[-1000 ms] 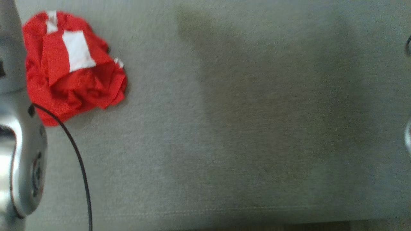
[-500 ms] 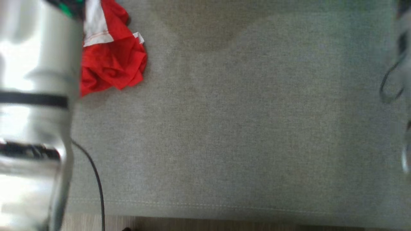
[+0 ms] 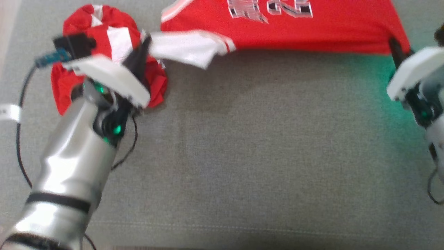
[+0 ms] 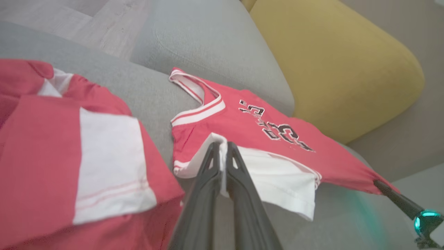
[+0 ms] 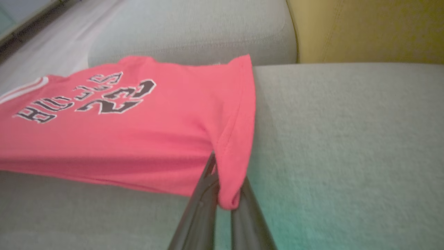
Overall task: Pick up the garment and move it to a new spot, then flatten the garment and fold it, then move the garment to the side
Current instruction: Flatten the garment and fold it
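The garment (image 3: 295, 29) is a red jersey with black lettering and white sleeve trim. It hangs stretched just above the grey sofa seat (image 3: 260, 156), across the top of the head view. My left gripper (image 3: 145, 43) is shut on its white sleeve edge. In the left wrist view the left gripper (image 4: 222, 147) pinches that white cloth of the garment (image 4: 277, 128). My right gripper (image 3: 393, 43) is shut on the opposite red corner. The right wrist view shows the right gripper (image 5: 222, 166) clamped on the hem of the garment (image 5: 121, 132).
A second, crumpled red and white garment (image 3: 79, 21) lies on the seat under my left wrist, large at the left as a crumpled garment (image 4: 52, 156). A yellow cushion (image 4: 340, 69) stands behind. The seat's front seam (image 3: 242, 227) runs along the bottom. A black cable (image 3: 19, 139) loops at left.
The head camera has shifted. Earlier it showed the crumpled garment and my left forearm; now both grippers and the stretched jersey are in view.
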{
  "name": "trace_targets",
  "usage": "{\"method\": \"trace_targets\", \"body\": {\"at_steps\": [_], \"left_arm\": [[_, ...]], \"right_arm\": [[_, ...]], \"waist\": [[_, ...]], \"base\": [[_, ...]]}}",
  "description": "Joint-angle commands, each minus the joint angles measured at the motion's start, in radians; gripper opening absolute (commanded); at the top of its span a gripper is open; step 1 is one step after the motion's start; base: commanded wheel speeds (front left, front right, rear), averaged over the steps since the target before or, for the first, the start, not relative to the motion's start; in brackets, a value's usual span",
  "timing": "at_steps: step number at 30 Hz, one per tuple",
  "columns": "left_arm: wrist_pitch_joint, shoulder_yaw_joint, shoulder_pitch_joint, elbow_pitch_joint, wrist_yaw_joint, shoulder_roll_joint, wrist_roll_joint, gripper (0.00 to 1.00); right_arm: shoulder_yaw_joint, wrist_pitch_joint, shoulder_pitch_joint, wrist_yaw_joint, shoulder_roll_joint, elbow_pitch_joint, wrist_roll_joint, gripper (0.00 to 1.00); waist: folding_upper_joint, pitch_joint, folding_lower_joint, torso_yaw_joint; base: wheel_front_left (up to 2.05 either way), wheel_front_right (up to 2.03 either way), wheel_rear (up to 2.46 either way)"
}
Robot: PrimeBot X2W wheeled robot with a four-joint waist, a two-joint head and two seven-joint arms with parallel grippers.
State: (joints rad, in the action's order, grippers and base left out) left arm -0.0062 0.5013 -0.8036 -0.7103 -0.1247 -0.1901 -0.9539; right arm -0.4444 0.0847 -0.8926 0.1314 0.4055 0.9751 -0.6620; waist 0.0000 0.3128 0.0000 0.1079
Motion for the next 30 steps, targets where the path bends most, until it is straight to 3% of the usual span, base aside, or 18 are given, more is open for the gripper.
{"method": "trace_targets", "body": {"at_steps": [1,16,30], "left_arm": [[-0.001,-0.028,-0.027,0.032,-0.006,-0.050,-0.001,0.00],[0.162,0.168,0.232,0.343,-0.006,-0.238,-0.059,0.00],[0.314,0.234,0.429,0.597,0.022,-0.383,-0.129,0.00]], "right_arm": [[-0.007,0.001,-0.001,-0.001,0.024,-0.028,-0.007,0.00],[-0.236,0.147,0.183,-0.001,0.145,-0.104,-0.137,0.00],[-0.389,0.370,0.331,-0.001,0.232,-0.208,-0.277,0.00]], "waist": [[0.0000,-0.014,0.0000,0.000],[0.0000,-0.143,0.0000,-0.020],[0.0000,-0.266,0.0000,-0.043]], "base": [[0.00,0.00,0.00],[0.00,0.00,0.00],[0.00,0.00,0.00]]}}
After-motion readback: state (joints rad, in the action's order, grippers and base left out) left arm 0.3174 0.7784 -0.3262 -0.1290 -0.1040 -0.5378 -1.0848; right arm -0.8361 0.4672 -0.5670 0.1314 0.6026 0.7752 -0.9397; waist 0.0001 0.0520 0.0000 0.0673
